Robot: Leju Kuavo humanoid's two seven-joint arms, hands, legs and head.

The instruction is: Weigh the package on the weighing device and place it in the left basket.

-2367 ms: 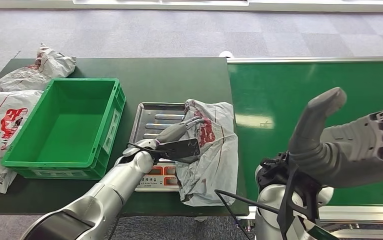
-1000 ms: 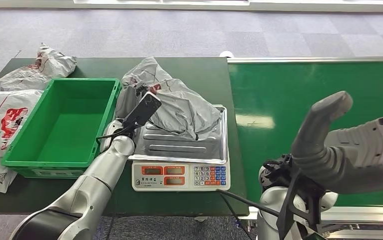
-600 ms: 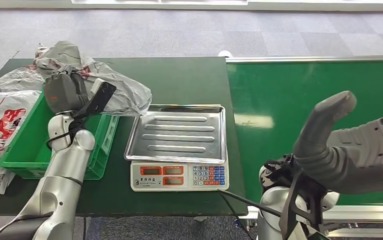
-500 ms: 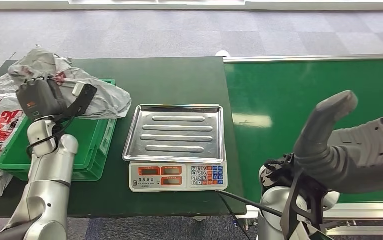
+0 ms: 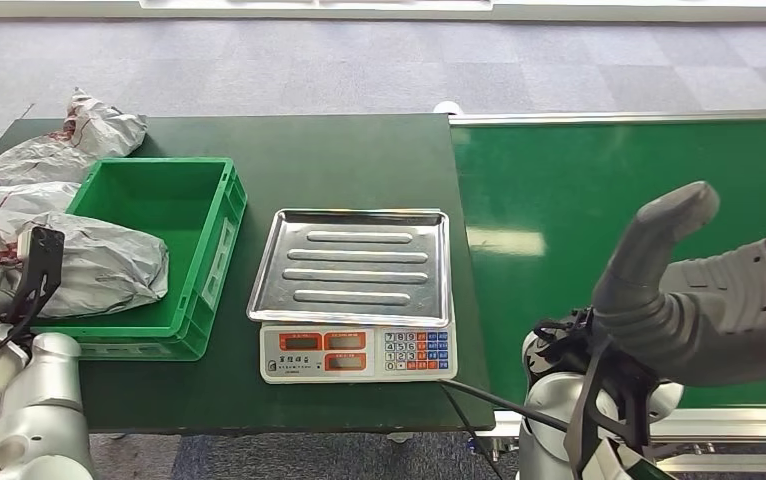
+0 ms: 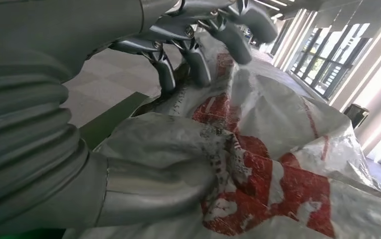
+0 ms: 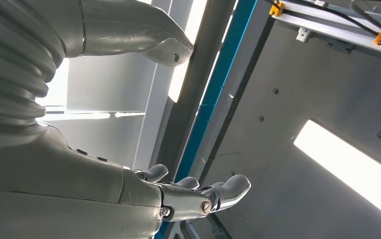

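The package (image 5: 99, 268), a crumpled grey bag with red print, lies in the near left part of the green basket (image 5: 194, 200) and overlaps its left wall. My left hand (image 6: 146, 185) grips the package (image 6: 278, 149), with the thumb pressed into the bag and the fingers (image 6: 198, 55) hooked over its top. My left arm (image 5: 34, 385) stands at the table's near left corner. The scale (image 5: 357, 352) has a bare steel tray (image 5: 354, 262). My right hand (image 5: 729, 305) is raised close to the camera, thumb up, fingers apart, holding nothing.
Other grey bags lie on the table left of the basket: one at the far corner (image 5: 69, 140), another beside the basket wall (image 5: 4, 197). A green conveyor belt (image 5: 619, 190) runs along the right. Bare green table (image 5: 349, 160) lies behind the scale.
My left arm has swung further left and back towards me, bringing the package from above the basket's far left into its near left part. The right hand has stayed put.
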